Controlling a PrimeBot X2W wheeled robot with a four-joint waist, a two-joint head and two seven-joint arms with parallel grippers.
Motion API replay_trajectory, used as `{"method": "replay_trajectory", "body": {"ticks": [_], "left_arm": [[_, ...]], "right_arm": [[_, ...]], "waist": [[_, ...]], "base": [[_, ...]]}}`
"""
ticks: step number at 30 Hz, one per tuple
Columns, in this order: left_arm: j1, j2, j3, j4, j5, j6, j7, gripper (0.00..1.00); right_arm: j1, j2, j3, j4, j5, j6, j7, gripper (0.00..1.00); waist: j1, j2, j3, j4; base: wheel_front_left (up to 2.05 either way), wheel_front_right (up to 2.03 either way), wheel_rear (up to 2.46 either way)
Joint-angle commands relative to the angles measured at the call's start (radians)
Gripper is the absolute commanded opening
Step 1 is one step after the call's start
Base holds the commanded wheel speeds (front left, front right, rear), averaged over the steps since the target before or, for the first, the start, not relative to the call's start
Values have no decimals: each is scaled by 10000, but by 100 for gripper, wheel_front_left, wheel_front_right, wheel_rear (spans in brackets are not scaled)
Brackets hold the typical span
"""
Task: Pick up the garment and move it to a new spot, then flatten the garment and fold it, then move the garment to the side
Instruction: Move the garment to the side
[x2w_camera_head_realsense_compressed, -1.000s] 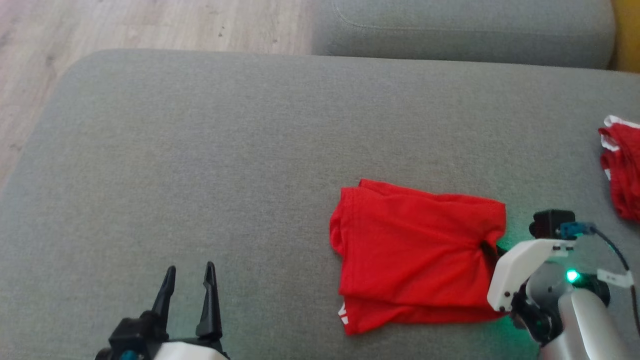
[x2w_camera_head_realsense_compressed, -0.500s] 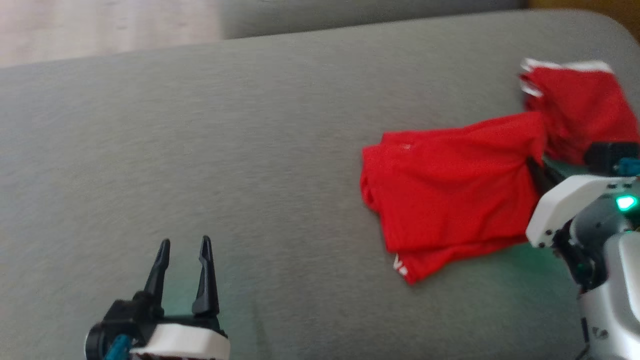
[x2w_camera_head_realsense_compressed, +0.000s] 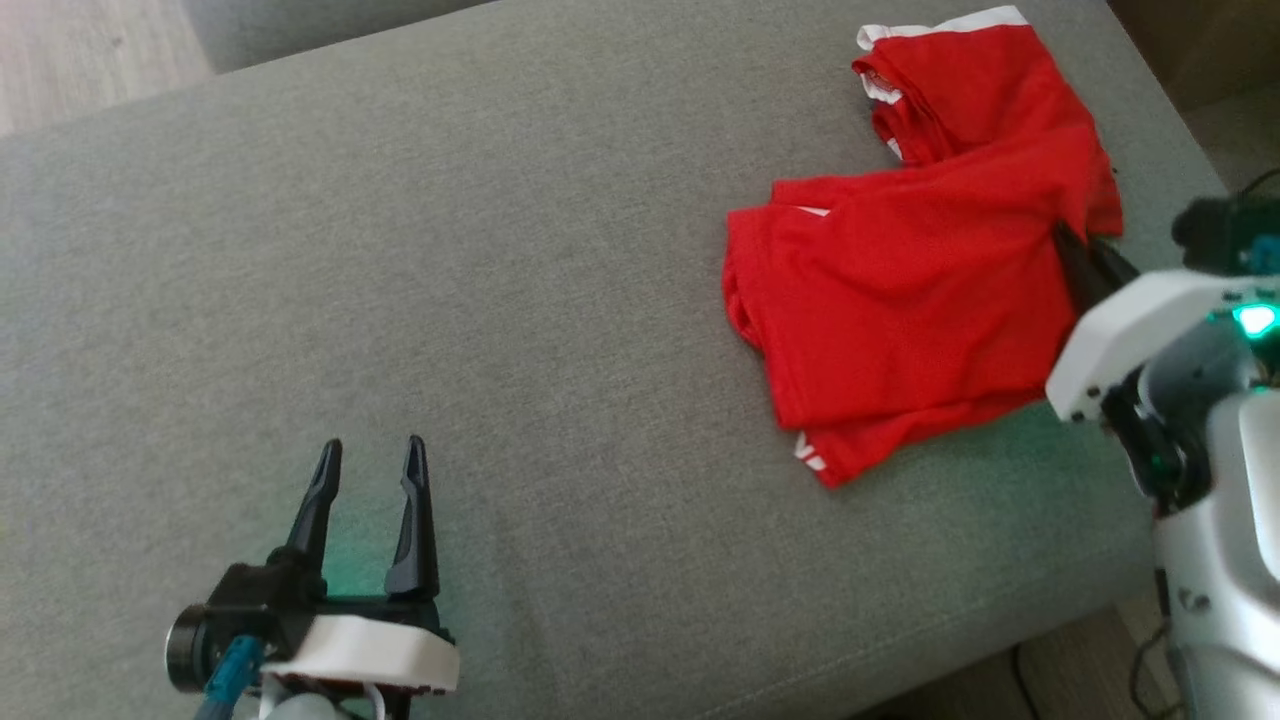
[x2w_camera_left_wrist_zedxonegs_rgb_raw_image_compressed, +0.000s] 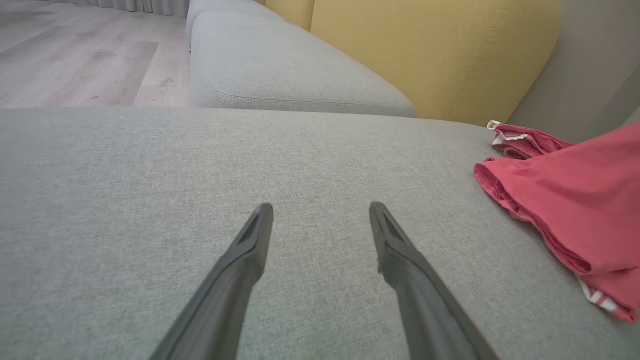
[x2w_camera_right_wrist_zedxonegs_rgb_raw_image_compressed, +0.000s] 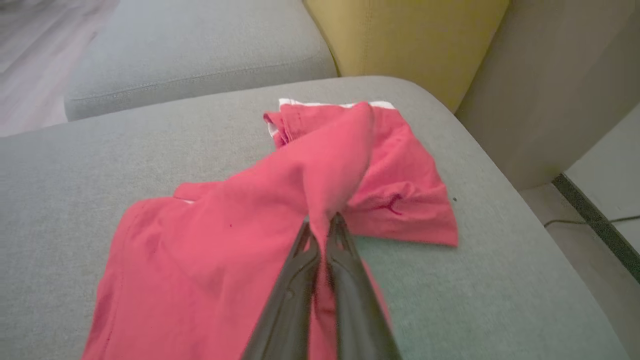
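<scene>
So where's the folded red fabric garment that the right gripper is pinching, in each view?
Head view: folded red garment right of centre on the grey sofa cushion.
Left wrist view: garment at the right edge, one corner raised.
Right wrist view: garment from lower left to centre, corner pinched in the shut right gripper.
Shared landmark: second red garment with white trim, lying just past it.

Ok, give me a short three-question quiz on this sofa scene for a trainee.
1. True or false: the left gripper is shut on cloth.
2. What does the right gripper pinch? A the folded red garment, B a blue towel, C nothing.
3. What colour trims the other red garment lying beyond it?
Key: 1 false; 2 A; 3 white.
</scene>
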Motion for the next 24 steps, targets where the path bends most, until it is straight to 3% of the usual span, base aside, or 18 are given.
{"method": "replay_trajectory", "body": {"ticks": [1,10,23,24], "left_arm": [[-330,195,304,-265,88,-35,-8,100],[-170,141,275,-211,29,11,-48,100],[-247,29,138,-142,70,-74,-111,100],[-268,30,132,-134,77,-77,-113,100]], "right_arm": [[-594,-42,224,-344,-36,-7,-68,0],[-2265,-449,363,696,-174,-7,276,0],[-3546,-2237,-1080,1660,-867,-7,343,0],[-3521,-2258,-1201,1782,-998,-7,330,28]], "waist": [[-2,0,-71,127],[-2,0,-255,934],[-2,0,14,1689],[-2,0,49,1706]], "base": [[0,0,0],[0,0,0],[0,0,0],[0,0,0]]}}
